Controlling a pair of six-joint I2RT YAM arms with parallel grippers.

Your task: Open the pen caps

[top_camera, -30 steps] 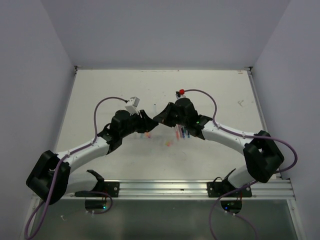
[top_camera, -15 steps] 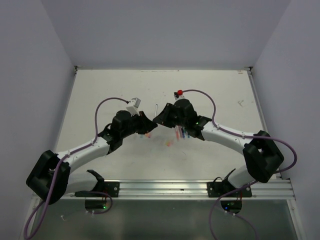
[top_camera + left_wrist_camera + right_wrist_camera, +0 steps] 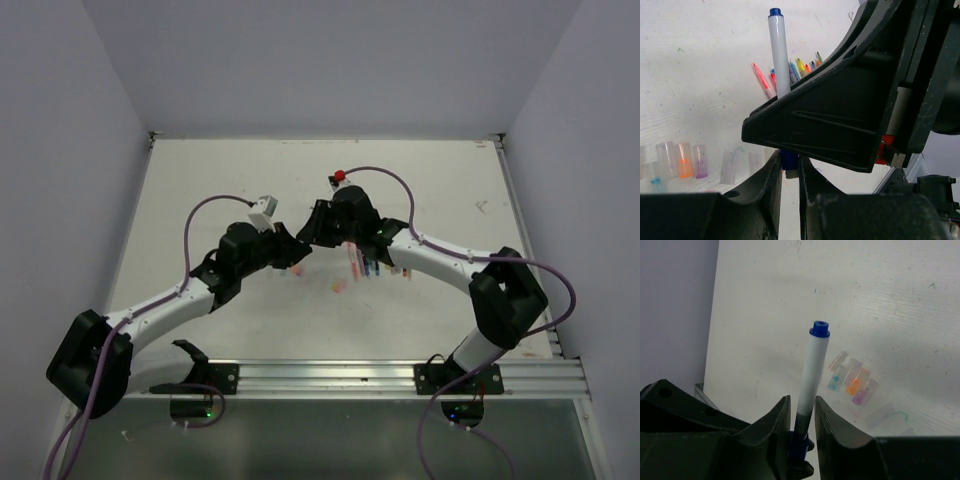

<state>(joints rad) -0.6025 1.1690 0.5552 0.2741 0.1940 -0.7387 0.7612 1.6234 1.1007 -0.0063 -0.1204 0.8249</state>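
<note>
Both arms meet over the middle of the tabletop (image 3: 200,190), wrists nearly touching.

Left fingers (image 3: 769,180): clamped on the blue lower end of a white pen (image 3: 779,55). The pen runs straight up out of the grip and shows a blue plug at its far end. The right arm's black housing (image 3: 840,110) hides the middle of the barrel in the left wrist view.

Right fingers (image 3: 779,422): one on each side of the same white barrel, slightly apart, with a thin gap visible on each side of the pen. They don't look clamped. A blue piece sits low between them, but I can't tell if it's the cap or just the pen's end.

Pen caps (image 3: 854,380): loose on the tabletop in a short row beyond the held pen. They are clear tubes, some tinted blue, orange or purple inside. They all lie flat.

Other pens (image 3: 790,70): lying fanned in a tight cluster on the tabletop, in pink, red, blue, yellow and green. In the top view they sit just under the right forearm, near the caps but apart from them.
</note>
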